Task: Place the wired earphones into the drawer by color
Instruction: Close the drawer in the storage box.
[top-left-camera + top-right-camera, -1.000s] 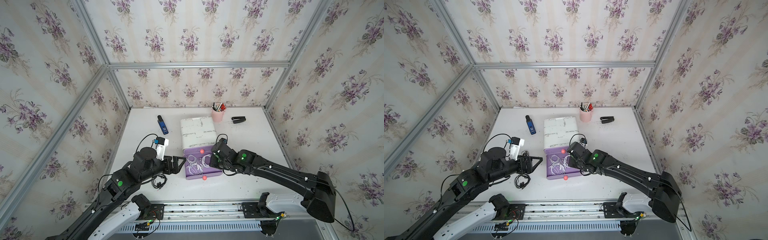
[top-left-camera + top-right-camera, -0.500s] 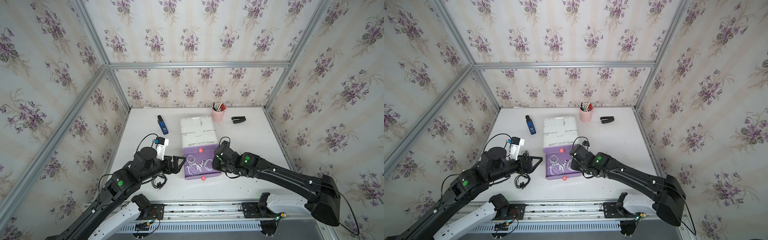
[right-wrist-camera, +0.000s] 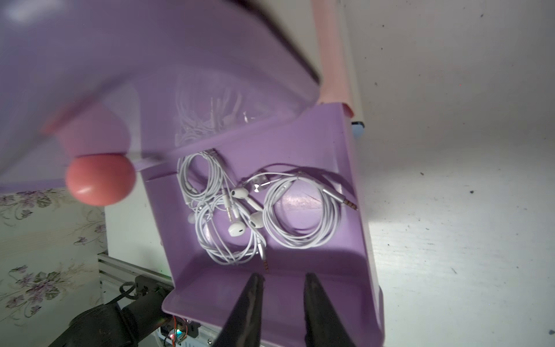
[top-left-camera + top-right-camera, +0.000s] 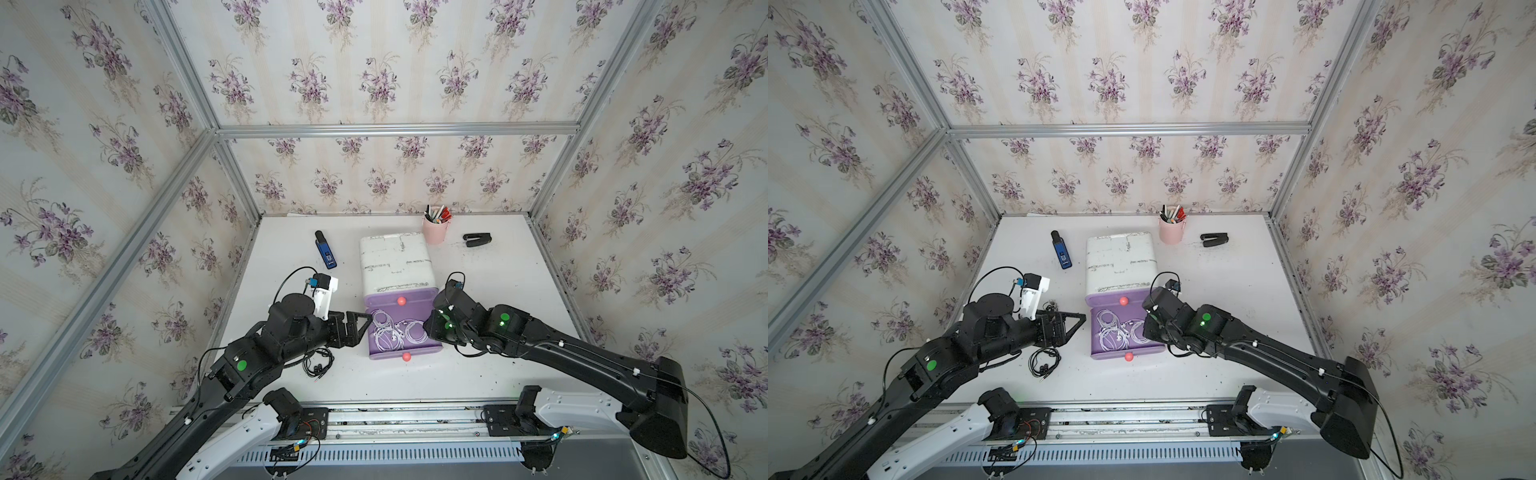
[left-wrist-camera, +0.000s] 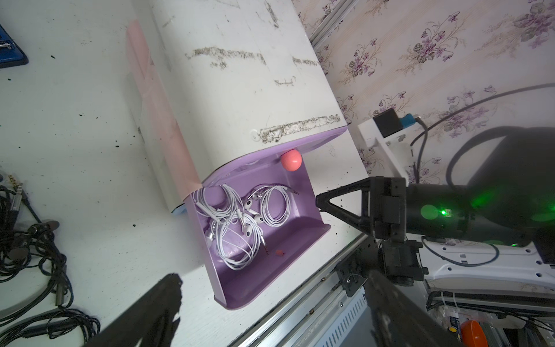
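While black wired earphones (image 4: pixel 318 363) lie loose toward the worktop's front-left, white wired earphones (image 4: pixel 392 332) sit coiled inside the pulled-out purple drawer (image 4: pixel 424 351). Left gripper (image 4: pixel 356 328) just beside its left wall, jaws wide, empty. Right gripper (image 3: pixel 284 278) over its right rim, jaws slightly apart, empty.
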Tool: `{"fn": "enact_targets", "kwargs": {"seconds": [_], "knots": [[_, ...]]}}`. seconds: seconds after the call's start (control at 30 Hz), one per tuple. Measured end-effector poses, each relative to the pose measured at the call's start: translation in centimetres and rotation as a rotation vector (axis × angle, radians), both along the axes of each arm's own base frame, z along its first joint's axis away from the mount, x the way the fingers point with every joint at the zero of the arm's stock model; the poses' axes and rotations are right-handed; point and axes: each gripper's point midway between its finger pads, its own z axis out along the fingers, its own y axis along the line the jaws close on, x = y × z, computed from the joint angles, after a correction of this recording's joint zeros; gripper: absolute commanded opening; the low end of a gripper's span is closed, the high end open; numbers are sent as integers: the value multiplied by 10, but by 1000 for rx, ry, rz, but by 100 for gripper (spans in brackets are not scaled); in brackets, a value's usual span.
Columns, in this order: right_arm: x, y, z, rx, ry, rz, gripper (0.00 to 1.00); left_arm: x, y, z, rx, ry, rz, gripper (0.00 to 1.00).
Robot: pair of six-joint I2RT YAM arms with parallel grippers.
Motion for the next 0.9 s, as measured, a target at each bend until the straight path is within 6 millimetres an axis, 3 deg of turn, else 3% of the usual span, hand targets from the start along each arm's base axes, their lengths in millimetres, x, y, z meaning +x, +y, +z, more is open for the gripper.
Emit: {"fn": "enact_targets", "kwargs": {"seconds": [0.07, 0.17, 0.2, 0.27, 0.43, 0.5, 0.57, 0.67, 0.9], "knots": [[0, -2, 15, 42, -33, -3, 27, 3, -2, 8, -4, -16, -5, 98], [-6, -10, 34, 125, -86, -2, 9, 11, -9, 28, -13, -57, -17, 98], [-10, -13, 35, 153, -95, 2, 0, 16, -13, 38, -11, -76, -24, 97], [-19, -23, 28, 192, -92, -8, 0, 30, -19, 57, -1, -108, -26, 93], [-58, -31, -14, 329, -68, 16, 0, 93, -33, 90, 30, -149, -12, 50], [-77, -27, -40, 352, -56, 35, 0, 122, -42, 94, 43, -138, -30, 39], [-96, -18, -48, 366, -76, 77, 0, 145, -51, 99, 52, -140, -54, 32], [-112, -1, -41, 398, -137, 91, 0, 178, -68, 107, 60, -165, -103, 26], [-116, 27, -16, 370, -275, 14, 0, 233, -98, 86, 80, -129, -184, 17]]}}
